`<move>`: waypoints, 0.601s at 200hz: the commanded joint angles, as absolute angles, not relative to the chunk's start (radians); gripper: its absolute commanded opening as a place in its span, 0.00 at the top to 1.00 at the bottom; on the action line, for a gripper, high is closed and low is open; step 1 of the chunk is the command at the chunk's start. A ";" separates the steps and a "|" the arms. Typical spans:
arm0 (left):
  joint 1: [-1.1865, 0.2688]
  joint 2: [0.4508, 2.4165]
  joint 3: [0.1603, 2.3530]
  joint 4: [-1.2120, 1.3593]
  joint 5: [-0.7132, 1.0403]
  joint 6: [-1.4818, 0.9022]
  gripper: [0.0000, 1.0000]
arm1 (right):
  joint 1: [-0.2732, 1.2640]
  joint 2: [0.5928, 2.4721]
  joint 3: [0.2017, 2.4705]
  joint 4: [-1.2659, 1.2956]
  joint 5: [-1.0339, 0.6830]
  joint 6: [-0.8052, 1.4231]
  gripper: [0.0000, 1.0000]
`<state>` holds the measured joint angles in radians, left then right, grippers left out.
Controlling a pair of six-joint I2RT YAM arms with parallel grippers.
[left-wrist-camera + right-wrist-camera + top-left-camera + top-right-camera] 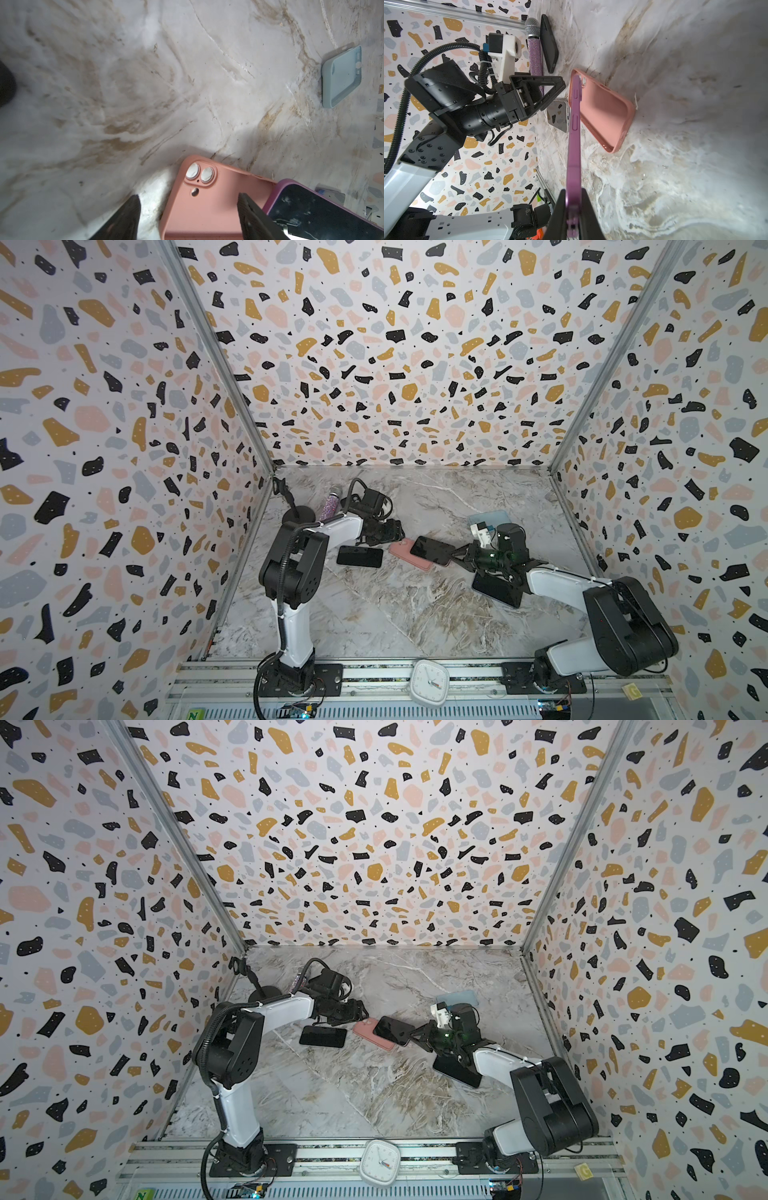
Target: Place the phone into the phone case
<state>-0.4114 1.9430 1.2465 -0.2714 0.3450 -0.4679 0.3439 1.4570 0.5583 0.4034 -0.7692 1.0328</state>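
The right fingers [574,199] are clamped on one end of the purple phone [432,549]. The phone sits screen up and tilted, with its far end over the pink case [207,207]. In the right wrist view it shows edge-on, its tip level with the case's camera corner. Whether phone and case touch there, I cannot tell.

The case lies hollow side up on the worktop [395,614], near the middle, between the two arms.

The left fingers [188,197] stand wide apart at the camera-hole end of the case. One finger is beside the case's edge and the other is over its inner face. They grip nothing.

A black phone [359,556] lies flat just left of the case. A blue case [340,76] lies well apart, toward the back right. A glittery microphone [534,47] lies behind the left arm.
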 commanded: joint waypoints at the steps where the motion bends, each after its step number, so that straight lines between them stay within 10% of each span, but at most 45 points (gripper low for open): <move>1: -0.405 1.929 1.225 -0.230 0.388 -0.483 0.26 | 0.352 1.477 0.606 0.506 -0.826 1.019 0.99; 120: -0.400 1.935 1.185 -0.156 0.441 -0.511 0.28 | 0.398 1.640 0.670 0.602 -0.871 1.039 0.99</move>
